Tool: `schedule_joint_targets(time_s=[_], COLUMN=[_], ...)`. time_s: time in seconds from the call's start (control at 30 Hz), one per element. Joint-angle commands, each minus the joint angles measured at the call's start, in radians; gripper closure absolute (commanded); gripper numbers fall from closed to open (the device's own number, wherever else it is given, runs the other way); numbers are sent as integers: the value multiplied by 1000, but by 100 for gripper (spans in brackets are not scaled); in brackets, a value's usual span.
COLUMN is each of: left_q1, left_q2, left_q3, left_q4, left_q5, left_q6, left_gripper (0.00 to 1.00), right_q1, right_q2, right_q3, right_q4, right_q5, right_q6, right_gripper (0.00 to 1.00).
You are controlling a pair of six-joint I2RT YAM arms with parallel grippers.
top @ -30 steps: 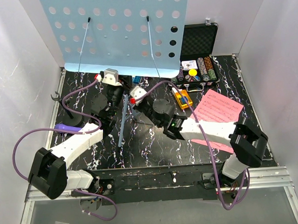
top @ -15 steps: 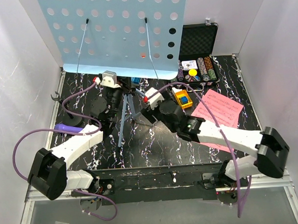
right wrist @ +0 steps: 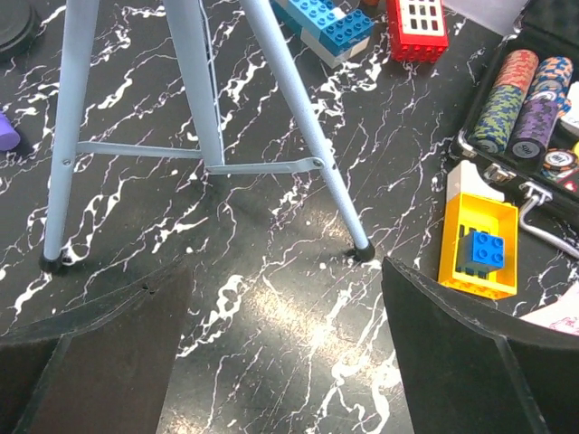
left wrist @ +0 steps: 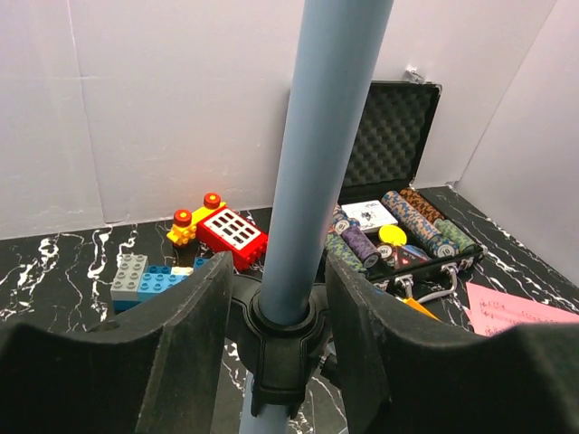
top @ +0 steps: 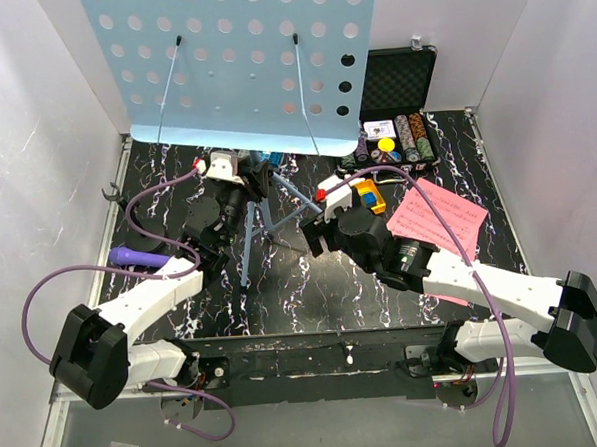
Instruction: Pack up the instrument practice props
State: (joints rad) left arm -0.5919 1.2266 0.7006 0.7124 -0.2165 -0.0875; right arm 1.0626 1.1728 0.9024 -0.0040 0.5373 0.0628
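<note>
The light-blue perforated music stand (top: 230, 57) stands upright at the back on its spread tripod legs (top: 257, 226). My left gripper (top: 248, 186) straddles its pole (left wrist: 312, 181) at the black collar (left wrist: 282, 344), jaws open and a little wider than the pole. My right gripper (top: 314, 228) is open and empty above bare table, just short of one tripod foot (right wrist: 362, 253). Pink sheet-music pages (top: 437, 221) lie at the right. The purple microphone (top: 135, 257) lies at the left beside the mic stand's round base (top: 149, 234).
An open black case of poker chips (top: 398, 108) sits at the back right. A yellow toy (right wrist: 478, 249) lies near the pink pages. A red block (left wrist: 233, 235) and blue bricks (left wrist: 149, 278) sit behind the tripod. White walls enclose three sides.
The tripod legs have spread out and the stand now rests on them. My right gripper opened and drew back to the right. My left jaws widened around the pole.
</note>
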Motion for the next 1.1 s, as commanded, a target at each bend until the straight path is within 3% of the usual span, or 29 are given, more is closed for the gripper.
schedule_joint_targets(time_s=[0.0,0.77,1.07], left_q1=[-8,-6,-6], left_q2=[7,-133,-104], left_q3=[-6,-30,5], left_q4=[-168,-7,104], left_q5=[8,5,32], left_q6=[0,-49,-37], left_gripper=[55,32,34], right_q1=[2,-6,-7], right_q2=[-9,59,50], right_q3=[0,13,10], right_q4=[6,-13,-13], right_q5=[-23,-96,-92], right_q6=[78,170,166], right_gripper=[8,6,6])
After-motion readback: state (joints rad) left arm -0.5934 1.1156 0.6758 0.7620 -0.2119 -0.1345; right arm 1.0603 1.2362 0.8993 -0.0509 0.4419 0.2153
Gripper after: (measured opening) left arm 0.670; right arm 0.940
